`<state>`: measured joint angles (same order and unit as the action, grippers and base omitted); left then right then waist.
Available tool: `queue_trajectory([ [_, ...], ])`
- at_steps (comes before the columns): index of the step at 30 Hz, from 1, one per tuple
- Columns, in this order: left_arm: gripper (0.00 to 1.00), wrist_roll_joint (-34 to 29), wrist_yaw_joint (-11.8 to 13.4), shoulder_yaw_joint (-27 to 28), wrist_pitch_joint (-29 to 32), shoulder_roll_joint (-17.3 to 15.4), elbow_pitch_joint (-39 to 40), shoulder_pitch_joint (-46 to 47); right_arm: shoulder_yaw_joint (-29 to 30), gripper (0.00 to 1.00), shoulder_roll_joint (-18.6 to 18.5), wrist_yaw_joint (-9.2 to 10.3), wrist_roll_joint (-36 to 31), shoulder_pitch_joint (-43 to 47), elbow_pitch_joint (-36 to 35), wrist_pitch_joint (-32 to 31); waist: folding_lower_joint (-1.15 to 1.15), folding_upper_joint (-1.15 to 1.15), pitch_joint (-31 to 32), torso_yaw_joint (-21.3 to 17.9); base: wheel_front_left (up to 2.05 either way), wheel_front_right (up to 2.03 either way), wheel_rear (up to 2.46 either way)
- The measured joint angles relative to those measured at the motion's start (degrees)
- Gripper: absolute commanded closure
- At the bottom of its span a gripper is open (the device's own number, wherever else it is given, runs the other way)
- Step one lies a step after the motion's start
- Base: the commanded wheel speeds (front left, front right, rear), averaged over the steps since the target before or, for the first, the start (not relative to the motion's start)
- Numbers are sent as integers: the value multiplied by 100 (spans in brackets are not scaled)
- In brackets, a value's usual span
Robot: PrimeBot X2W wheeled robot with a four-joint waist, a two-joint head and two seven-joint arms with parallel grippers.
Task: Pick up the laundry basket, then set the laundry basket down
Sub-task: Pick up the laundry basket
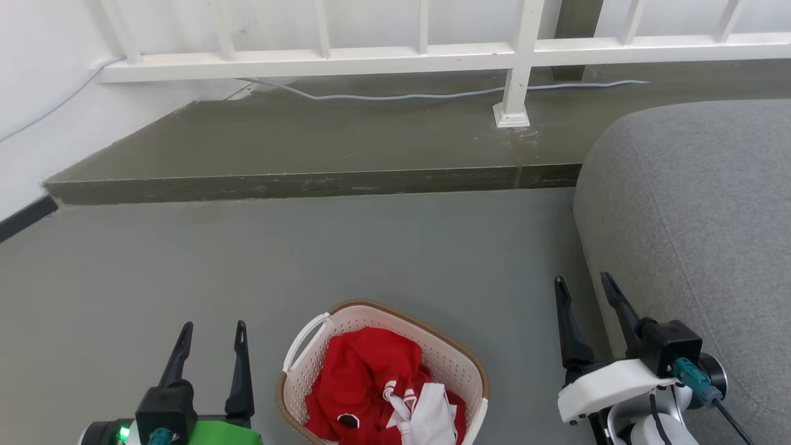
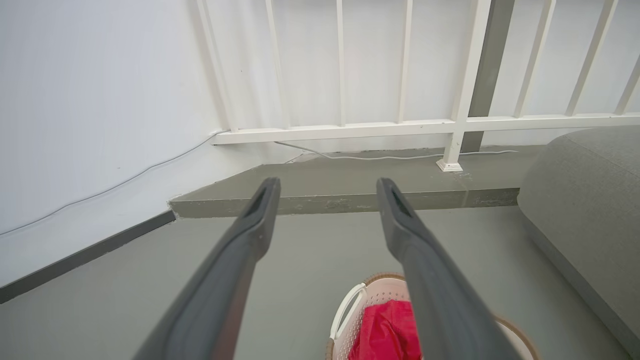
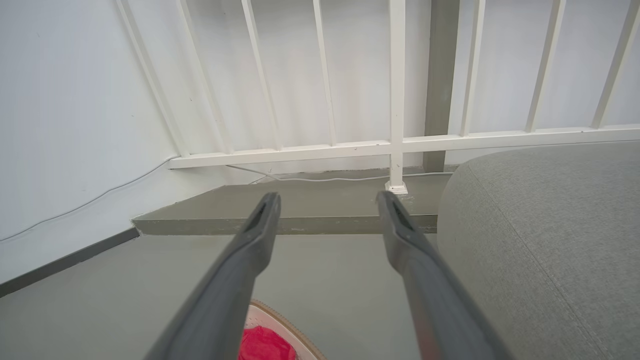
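The laundry basket stands on the grey floor at the bottom middle of the head view, cream perforated plastic with a brown rim and a white loop handle on its left side. Red and white clothes fill it. My left gripper is open, a little to the left of the basket and apart from it. My right gripper is open, to the right of the basket beside the grey sofa. The left wrist view has the basket under the open left gripper; the right wrist view catches its rim below the open right gripper.
A grey upholstered sofa crowds the right side. A raised concrete step runs across ahead, with a white railing and a loose cable on it. A white wall closes the left. Bare floor lies between step and basket.
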<state>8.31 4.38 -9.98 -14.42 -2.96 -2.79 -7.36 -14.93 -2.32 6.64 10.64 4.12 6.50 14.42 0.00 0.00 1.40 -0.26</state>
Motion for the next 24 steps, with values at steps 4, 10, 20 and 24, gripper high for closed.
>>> queue_trajectory([
  [4,0,0,4,68,0,0,-3,-38,-8,0,1,1,55,0,-41,0,0,0,-84,-13,0,0,0],
  [10,0,1,19,89,0,0,45,-110,15,0,1,1,51,-7,-156,0,0,0,-336,-50,0,0,0],
  [20,0,2,19,124,0,1,122,148,172,0,-1,3,38,-333,-337,1,0,0,-1030,-115,0,0,0],
  [24,0,2,9,73,0,4,87,392,243,0,-2,3,43,-480,-376,1,0,0,-1340,-136,0,0,0],
])
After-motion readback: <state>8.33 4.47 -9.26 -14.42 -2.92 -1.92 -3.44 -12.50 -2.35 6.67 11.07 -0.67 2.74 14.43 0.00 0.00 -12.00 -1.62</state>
